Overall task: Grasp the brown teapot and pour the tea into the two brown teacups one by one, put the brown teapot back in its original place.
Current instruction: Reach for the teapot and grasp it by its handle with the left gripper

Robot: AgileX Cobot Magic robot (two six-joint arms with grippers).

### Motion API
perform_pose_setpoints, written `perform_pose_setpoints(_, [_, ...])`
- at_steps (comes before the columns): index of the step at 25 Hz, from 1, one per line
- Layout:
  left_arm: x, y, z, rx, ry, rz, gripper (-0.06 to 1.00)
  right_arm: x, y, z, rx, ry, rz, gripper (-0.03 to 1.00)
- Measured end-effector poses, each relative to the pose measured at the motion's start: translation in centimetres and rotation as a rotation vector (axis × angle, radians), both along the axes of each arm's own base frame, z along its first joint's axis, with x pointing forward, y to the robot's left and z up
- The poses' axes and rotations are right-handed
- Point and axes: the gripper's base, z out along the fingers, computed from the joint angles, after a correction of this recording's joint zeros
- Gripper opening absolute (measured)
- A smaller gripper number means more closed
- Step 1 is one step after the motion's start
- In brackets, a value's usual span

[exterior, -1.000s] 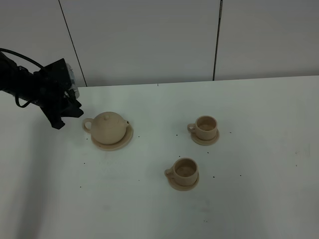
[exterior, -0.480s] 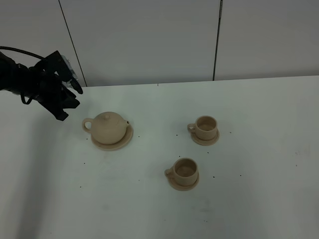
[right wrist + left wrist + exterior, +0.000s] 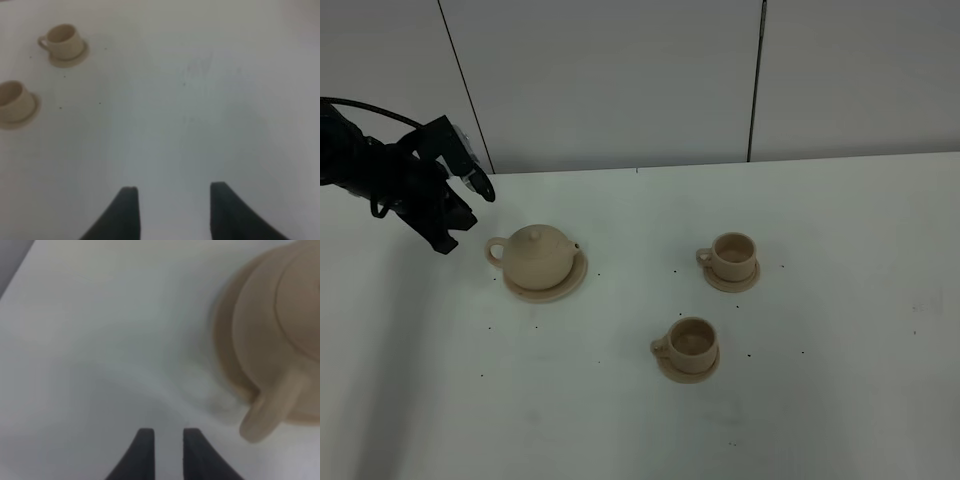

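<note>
Black left robot arm reaching in from the left edge of the high view, its black two-fingered left gripper angled downward, fingers only a narrow slit apart, empty, black two-fingered right gripper spread wide, empty

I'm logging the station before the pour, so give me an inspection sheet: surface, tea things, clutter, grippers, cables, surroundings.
Surface: white table, with scattered dark specks.
Job's things: brown teapot, lid on, upright on its large saucer, handle toward the left gripper; far teacup and near teacup upright, each on a small saucer.
Clutter: nothing seen.
Grippers: left gripper beside the teapot's handle, fingers slightly apart, holding nothing; right gripper open over bare table, holding nothing.
Cables: black cable along the left arm.
Surroundings: pale panelled wall behind the table.
</note>
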Motion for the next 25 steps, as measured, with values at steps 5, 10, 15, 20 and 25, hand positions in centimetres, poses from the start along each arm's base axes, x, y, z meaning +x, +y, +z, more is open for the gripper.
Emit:
perform_pose_setpoints(5, [0.4, -0.8, -1.2, -0.002, 0.0, 0.015, 0.21, 0.0, 0.0, 0.0, 0.0, 0.0, 0.0, 0.33])
perform_pose_setpoints(10, [0.5, -1.4, -1.1, 0.0, -0.015, 0.013, 0.21, 0.0, 0.0, 0.0, 0.0, 0.0, 0.0, 0.33])
perform_pose_setpoints(15, [0.6, -1.9, -1.0, -0.037, -0.021, 0.029, 0.21, 0.0, 0.0, 0.0, 0.0, 0.0, 0.0, 0.33])
perform_pose_setpoints(20, [0.6, -2.0, -1.0, -0.045, -0.019, 0.03, 0.21, 0.0, 0.0, 0.0, 0.0, 0.0, 0.0, 0.33])
perform_pose_setpoints(25, [0.6, -2.1, -1.0, -0.049, -0.016, 0.036, 0.21, 0.0, 0.0, 0.0, 0.0, 0.0, 0.0, 0.33])
